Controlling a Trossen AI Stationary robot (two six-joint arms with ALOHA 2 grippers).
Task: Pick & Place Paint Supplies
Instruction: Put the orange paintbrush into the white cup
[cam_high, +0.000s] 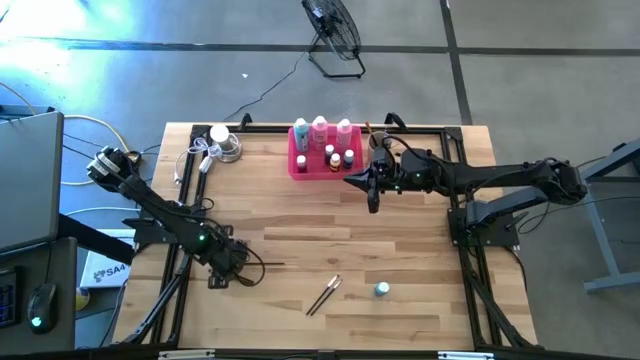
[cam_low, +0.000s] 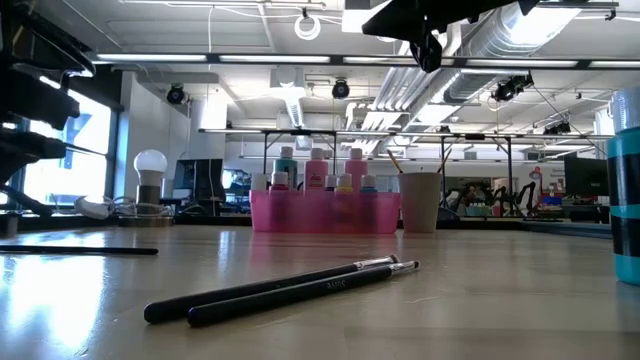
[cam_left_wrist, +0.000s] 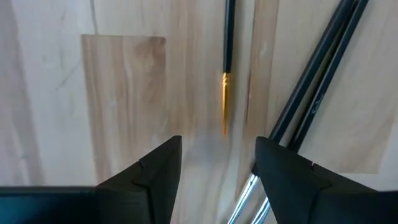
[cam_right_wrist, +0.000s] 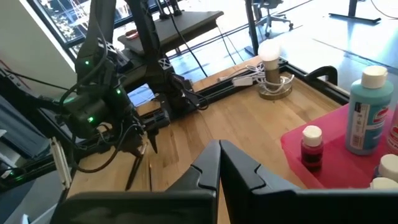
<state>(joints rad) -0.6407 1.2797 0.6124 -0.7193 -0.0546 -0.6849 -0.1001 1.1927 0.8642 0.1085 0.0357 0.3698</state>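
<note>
Most bottles already stand in the bright pink rectangular tray at the counter's far side. Left: a thin dark paintbrush under the left pincer, open and empty, two more brushes and a teal bottle near. Right pincer shut, empty, beside the tray.

Pink tray and beige cup at the table's far edge (lamp beside).
</note>
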